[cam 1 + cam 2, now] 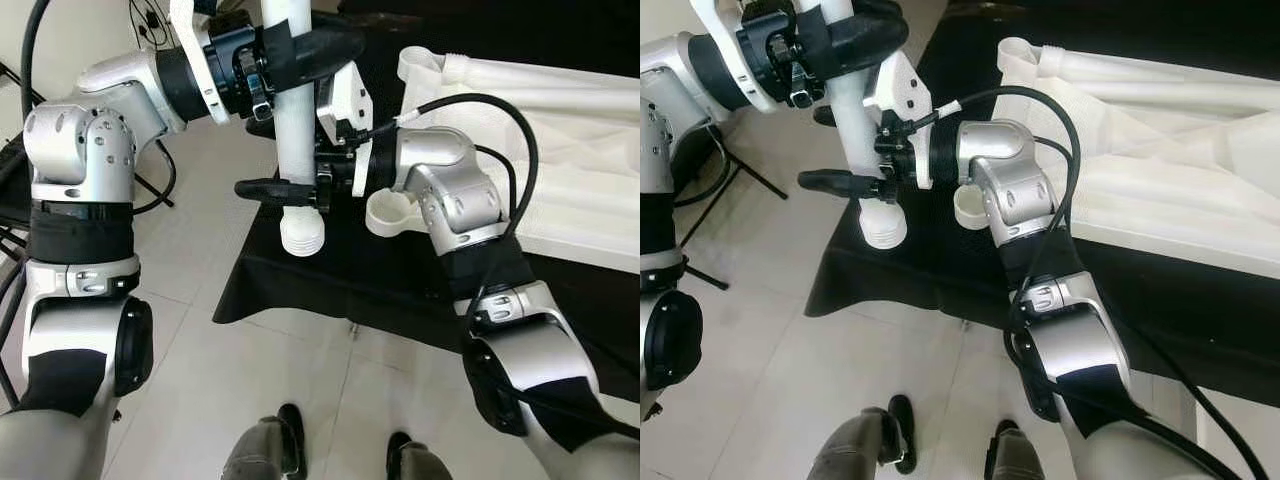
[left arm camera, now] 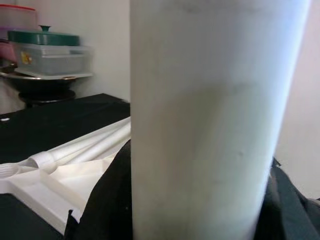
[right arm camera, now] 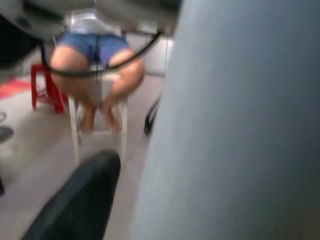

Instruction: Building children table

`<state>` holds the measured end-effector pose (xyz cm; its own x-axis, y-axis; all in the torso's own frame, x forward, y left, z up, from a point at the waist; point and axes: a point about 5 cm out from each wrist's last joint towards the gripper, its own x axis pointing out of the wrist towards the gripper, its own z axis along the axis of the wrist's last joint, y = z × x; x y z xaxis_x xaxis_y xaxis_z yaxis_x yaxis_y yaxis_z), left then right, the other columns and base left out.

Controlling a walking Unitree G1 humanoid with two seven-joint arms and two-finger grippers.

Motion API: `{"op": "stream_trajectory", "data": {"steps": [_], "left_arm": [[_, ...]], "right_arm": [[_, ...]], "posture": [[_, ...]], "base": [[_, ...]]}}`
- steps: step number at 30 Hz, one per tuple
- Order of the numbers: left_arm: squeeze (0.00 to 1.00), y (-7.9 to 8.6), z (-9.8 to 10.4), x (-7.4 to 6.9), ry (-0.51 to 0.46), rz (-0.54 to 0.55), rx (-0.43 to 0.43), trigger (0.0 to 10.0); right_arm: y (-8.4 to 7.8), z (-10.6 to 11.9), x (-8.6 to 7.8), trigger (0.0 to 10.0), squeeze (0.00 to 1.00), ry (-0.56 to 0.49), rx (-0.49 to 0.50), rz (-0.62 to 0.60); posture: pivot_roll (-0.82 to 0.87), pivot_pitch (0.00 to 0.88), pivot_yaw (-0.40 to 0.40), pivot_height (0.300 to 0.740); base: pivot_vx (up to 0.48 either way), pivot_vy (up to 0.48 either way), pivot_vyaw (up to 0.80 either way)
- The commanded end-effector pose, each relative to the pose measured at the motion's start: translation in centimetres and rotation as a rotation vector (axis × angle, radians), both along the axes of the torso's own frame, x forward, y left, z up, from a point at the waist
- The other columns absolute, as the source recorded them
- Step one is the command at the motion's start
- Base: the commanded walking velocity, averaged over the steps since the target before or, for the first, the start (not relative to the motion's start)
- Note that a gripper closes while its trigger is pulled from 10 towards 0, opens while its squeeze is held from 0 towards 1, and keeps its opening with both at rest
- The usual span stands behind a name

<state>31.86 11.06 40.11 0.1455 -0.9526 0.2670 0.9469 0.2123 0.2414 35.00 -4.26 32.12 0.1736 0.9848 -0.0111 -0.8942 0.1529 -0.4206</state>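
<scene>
From the left eye view, a white plastic table leg (image 1: 296, 130) stands nearly upright in front of the robot, a smooth tube ending in a ribbed, threaded tip that hangs just above the edge of a black cloth (image 1: 330, 285) spread over a table on the pale tiled floor (image 1: 250, 370). The left gripper (image 1: 300, 45) is clamped around the upper part of the leg, its black fingers wrapped round the tube; the right gripper (image 1: 290, 190) grasps the same leg lower down, just above the thread, one long finger sticking out to the robot's left. Behind the right arm, on the cloth, lies the white tabletop (image 1: 560, 130), upside down, with a round socket (image 1: 392, 212) at its near corner. The right eye view shows the same scene, with the socket (image 1: 970, 205) partly hidden behind the right forearm and more of the tabletop's ribbed underside (image 1: 1160, 140). In the left wrist view the leg (image 2: 210, 120) is seen close up between dark fingers, and beyond it further white legs (image 2: 85, 145) lie on the tabletop, with a stack of lidded plastic containers (image 2: 47, 52) at the back. The right wrist view, blurred, shows the leg (image 3: 235, 130) as a grey surface beside one black finger (image 3: 80, 200), and a person seated on a white stool (image 3: 97, 120) next to a red stool (image 3: 45, 85).
</scene>
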Motion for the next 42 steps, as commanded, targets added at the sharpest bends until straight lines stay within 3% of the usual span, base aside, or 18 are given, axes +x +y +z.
{"op": "stream_trajectory", "data": {"steps": [1,6,11,12,13,14,15,27,28,30,31,38,42], "left_arm": [[0.00,-4.9,1.4,-2.8,-0.096,-0.299,0.029,0.0],[0.00,-5.2,1.3,-2.9,-0.107,-0.308,0.039,0.0],[0.00,-5.4,1.3,-3.0,-0.113,-0.315,0.040,0.0],[0.00,-5.4,1.2,-3.0,-0.114,-0.315,0.041,0.0],[0.00,-5.5,1.2,-3.0,-0.115,-0.315,0.042,0.0],[0.00,-5.5,1.2,-3.0,-0.116,-0.316,0.042,0.0],[0.00,-5.5,1.2,-3.0,-0.119,-0.316,0.043,0.0],[0.00,-5.7,1.1,-2.6,-0.118,-0.315,0.024,0.0],[0.93,-5.8,1.1,-2.5,-0.107,-0.318,0.015,0.0],[0.93,-5.7,1.1,-2.3,-0.089,-0.308,-0.002,0.0],[1.00,-5.6,1.1,-2.0,-0.074,-0.281,-0.015,10.0],[1.00,-3.2,1.9,-0.8,-0.062,-0.153,-0.109,10.0],[1.00,-0.3,2.8,-1.1,-0.086,-0.047,-0.178,10.0]], "right_arm": [[4.7,-1.0,-1.2,10.0,0.00,0.040,-0.093,0.089],[5.3,-2.1,-0.7,10.0,0.00,0.145,-0.118,0.010],[5.3,-2.5,-0.3,10.0,0.00,0.239,-0.062,-0.049],[5.3,-2.5,-0.3,9.2,0.00,0.239,-0.063,-0.051],[5.3,-2.5,-0.2,7.3,0.00,0.242,-0.059,-0.058],[5.2,-2.4,-0.1,1.1,0.00,0.249,-0.046,-0.070],[5.2,-2.4,-0.1,0.0,0.00,0.255,-0.034,-0.081],[5.1,-1.3,-0.1,0.0,0.00,0.256,0.081,-0.100],[5.1,-1.3,-0.1,0.0,0.00,0.252,0.093,-0.101],[5.1,-1.2,-0.1,0.0,0.00,0.244,0.110,-0.105],[5.0,-1.2,-0.1,0.0,0.00,0.245,0.126,-0.111],[4.3,-1.5,0.1,0.0,0.00,0.245,0.196,-0.182],[3.0,-2.2,0.7,0.0,0.00,0.263,0.236,-0.271]], "posture": [[0.05,0.174,0.062,0.740],[0.05,0.177,0.058,0.740],[0.05,0.178,0.057,0.740],[0.05,0.177,0.056,0.740],[0.04,0.177,0.056,0.740],[0.04,0.176,0.055,0.740],[0.04,0.176,0.055,0.740],[0.04,0.164,0.057,0.740],[0.04,0.160,0.057,0.740],[0.04,0.160,0.058,0.740],[0.04,0.155,0.059,0.740],[0.03,0.144,0.053,0.740],[0.03,0.140,0.044,0.740]], "base": [[0.000,0.000,0.00],[0.000,0.000,0.00],[0.000,0.000,0.00],[0.000,0.000,0.00],[0.000,0.000,0.00],[0.000,0.000,0.00],[0.000,0.000,0.00],[0.000,0.000,0.00],[0.000,0.000,0.00],[0.000,0.000,0.00],[0.000,0.000,0.00],[0.000,0.000,0.00],[0.000,0.000,0.00]]}}
